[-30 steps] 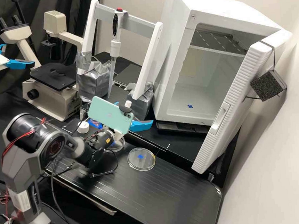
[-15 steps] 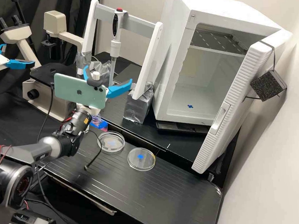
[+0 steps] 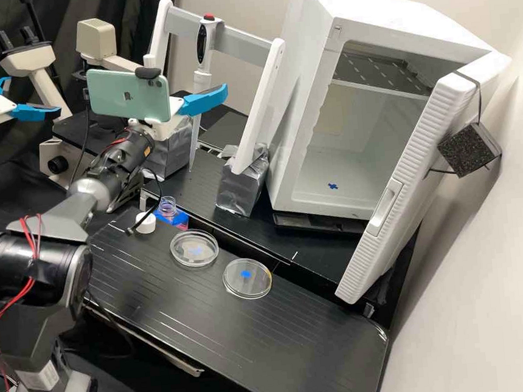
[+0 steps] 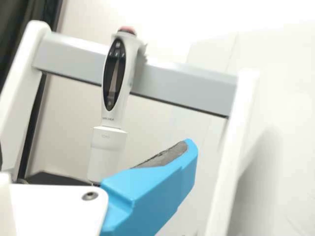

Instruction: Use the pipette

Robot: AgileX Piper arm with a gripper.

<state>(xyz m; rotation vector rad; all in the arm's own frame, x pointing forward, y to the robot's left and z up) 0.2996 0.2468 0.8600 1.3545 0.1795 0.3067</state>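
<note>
In the high view, my gripper point(image 3: 203, 101) is raised in front of the white stand, below the handle of the pipette point(image 3: 202, 42), one blue finger reaching past the phone. The pipette hangs upright from the stand's grey crossbar point(image 3: 239, 42), its red button on top. In the wrist view, the pipette point(image 4: 117, 81) stands beyond the gripper point(image 4: 147, 196), whose visible finger has nothing against its grey pad; the gripper is open and apart from the pipette. An uncapped bottle point(image 3: 167, 208) with pink liquid stands in a blue holder, near two petri dishes point(image 3: 194, 249) point(image 3: 247, 279).
A white cap point(image 3: 145, 223) lies beside the bottle. The microscope point(image 3: 57, 159) is behind the arm at the left. At the right stands a white incubator point(image 3: 304, 52) with its door point(image 3: 410, 183) swung out. Foil-wrapped blocks point(image 3: 242, 188) support the stand.
The arm has lifted my gripper from low over the bench, first up and left, then higher toward the pipette's handle. The bottle, cap and nearer dish have come out from behind it.
</note>
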